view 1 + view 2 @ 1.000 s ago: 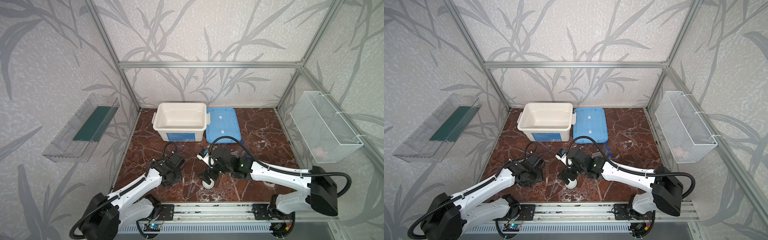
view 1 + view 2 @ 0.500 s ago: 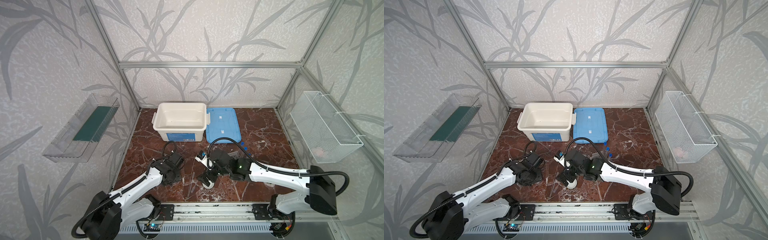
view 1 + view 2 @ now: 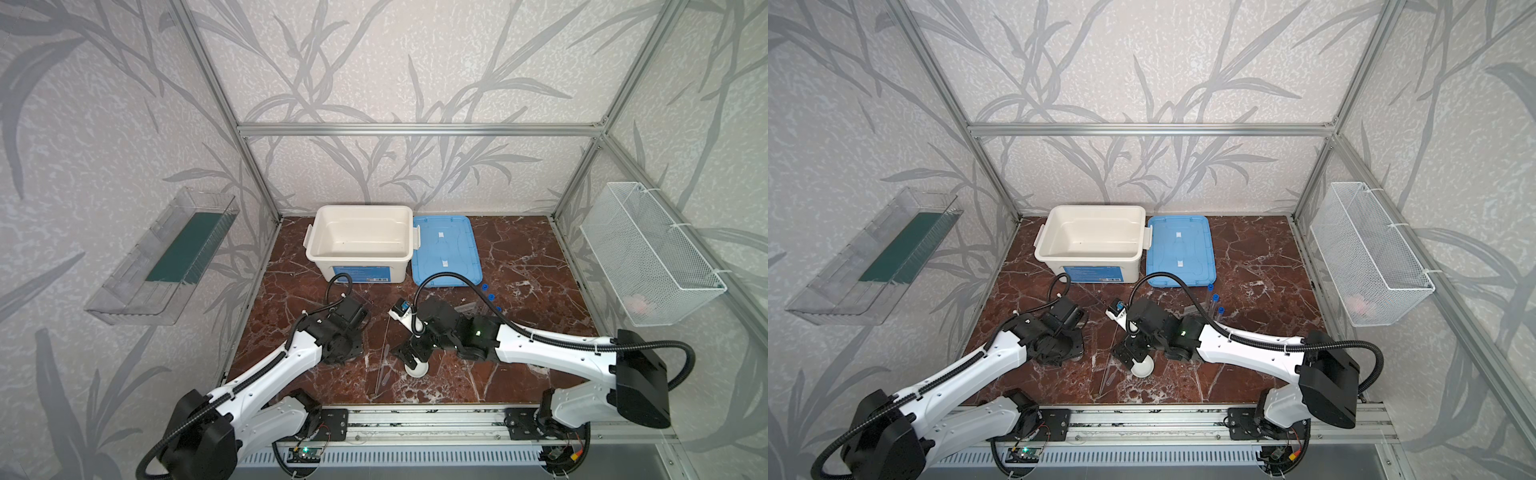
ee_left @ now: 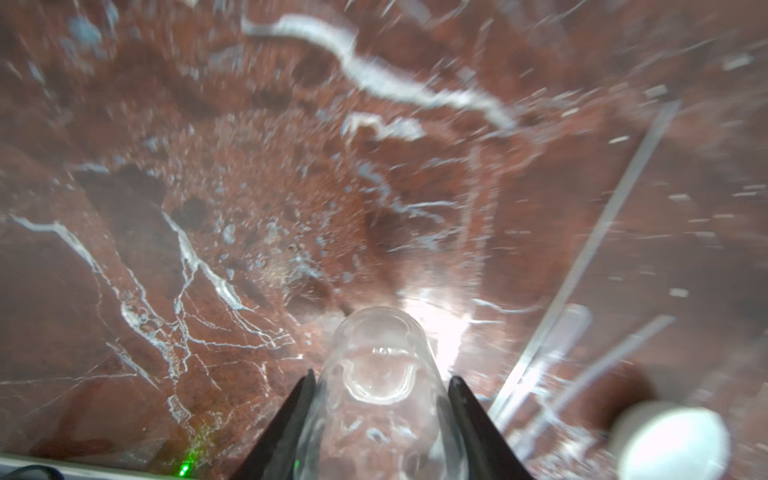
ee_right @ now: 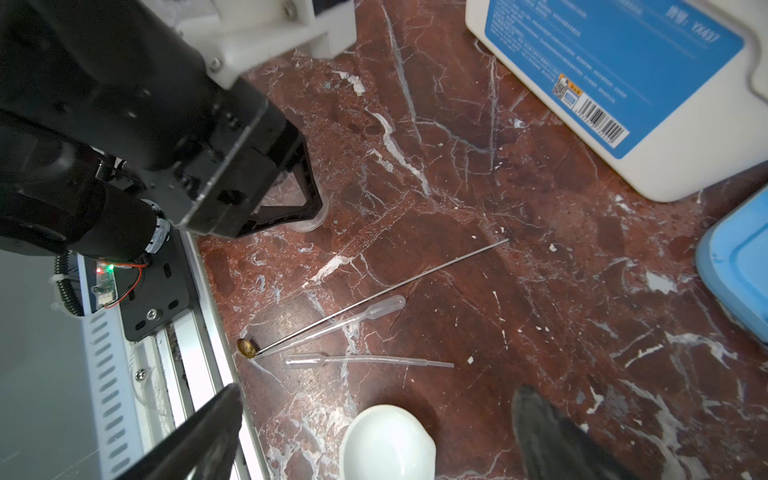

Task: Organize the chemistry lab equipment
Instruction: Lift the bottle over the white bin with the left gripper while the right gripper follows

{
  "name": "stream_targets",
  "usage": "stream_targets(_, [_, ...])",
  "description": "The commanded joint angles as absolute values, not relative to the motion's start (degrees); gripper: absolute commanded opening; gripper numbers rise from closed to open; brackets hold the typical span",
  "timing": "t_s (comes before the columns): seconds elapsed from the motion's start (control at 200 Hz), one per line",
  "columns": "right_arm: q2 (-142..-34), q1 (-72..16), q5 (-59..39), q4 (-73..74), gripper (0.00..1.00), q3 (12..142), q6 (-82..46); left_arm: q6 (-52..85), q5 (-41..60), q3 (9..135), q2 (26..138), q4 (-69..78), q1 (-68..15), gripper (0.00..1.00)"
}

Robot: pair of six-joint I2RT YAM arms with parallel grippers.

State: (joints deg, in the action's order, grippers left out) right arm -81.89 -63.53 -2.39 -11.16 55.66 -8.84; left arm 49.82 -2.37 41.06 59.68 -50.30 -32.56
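A small clear jar (image 4: 380, 374) is held just above the marble at the front left. My left gripper (image 4: 382, 376) is shut on it, one finger against each side, and the right wrist view shows the same grip on the jar (image 5: 307, 214). The round white dish (image 3: 417, 368) (image 5: 386, 444) sits near the front middle, with my right gripper (image 5: 380, 392) wide open just over it. A thin rod (image 5: 386, 291) and two clear pipettes (image 5: 365, 311) lie between the arms. Blue-capped test tubes (image 3: 1215, 297) lie behind the right arm, beside a faint clear rack (image 3: 468, 308).
The open white tub (image 3: 361, 266) and its blue lid (image 3: 444, 249) sit at the back. A wire basket (image 3: 648, 257) hangs on the right wall and a clear shelf (image 3: 166, 257) on the left wall. The metal rail (image 3: 415, 419) runs along the front edge.
The left gripper's jaws have narrowed onto the jar. The right gripper has shifted slightly left over the dish, still wide open.
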Motion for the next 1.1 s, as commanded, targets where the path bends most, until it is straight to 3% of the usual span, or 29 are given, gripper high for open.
stream_targets(0.0, [-78.5,-63.0,1.4,-9.3,0.99,58.6,-9.6,47.2,-3.8,48.0,56.6,-54.9,-32.4,0.38])
stream_targets(0.25, [-75.2,-54.7,0.6,-8.3,0.99,61.3,-13.2,37.8,-4.5,71.8,65.8,-58.7,-29.4,0.37])
stream_targets(0.56, [-81.2,-43.8,-3.0,-11.6,0.99,72.1,-17.3,30.0,1.1,104.4,93.4,-58.5,-17.5,0.36])
stream_targets(0.96, [-95.1,-41.0,-10.9,-11.8,0.99,85.2,-18.2,26.1,0.7,139.8,128.3,-67.2,-11.4,0.35])
stream_targets(1.095, [-97.5,-41.0,-10.2,-12.0,0.99,87.4,-18.3,26.2,-0.2,143.6,133.7,-70.5,-11.3,0.35])
